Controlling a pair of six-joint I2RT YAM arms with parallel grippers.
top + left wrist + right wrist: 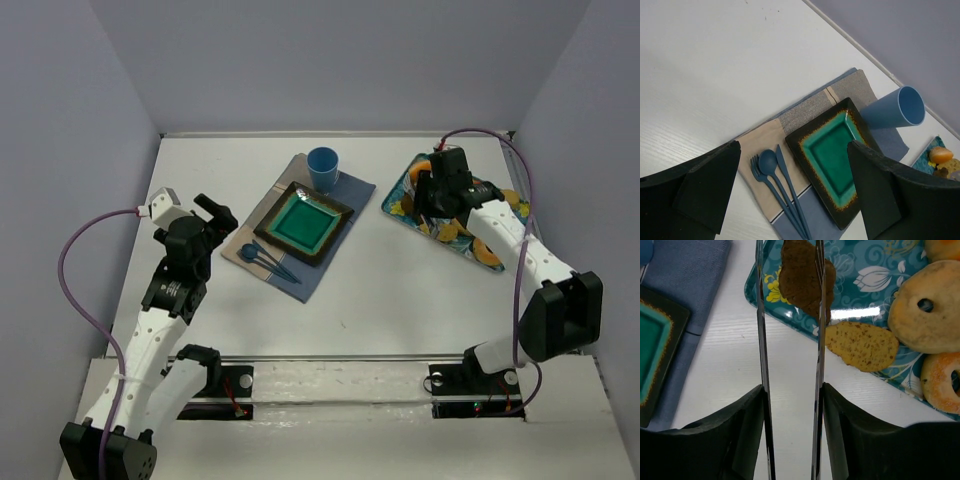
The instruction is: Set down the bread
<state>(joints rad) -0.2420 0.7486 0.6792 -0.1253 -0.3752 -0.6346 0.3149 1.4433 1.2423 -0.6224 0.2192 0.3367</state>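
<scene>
My right gripper (791,387) holds a pair of metal tongs (761,340). A dark brown slice of bread (799,275) sits between the tong tips, over the near corner of the blue flowered tray (860,295). In the top view this gripper (437,190) hovers over the tray (395,206) at the right. The square green plate (303,224) with a dark rim lies empty on a placemat in the middle and also shows in the left wrist view (827,155). My left gripper (792,150) is open and empty, above the table left of the placemat (215,225).
On the tray lie a yellow speckled slice (862,345), a bagel (927,305) and a glazed doughnut (942,382). A blue cup (323,167) stands behind the plate. A blue fork, spoon and knife (268,258) lie on the placemat (345,190) left of the plate.
</scene>
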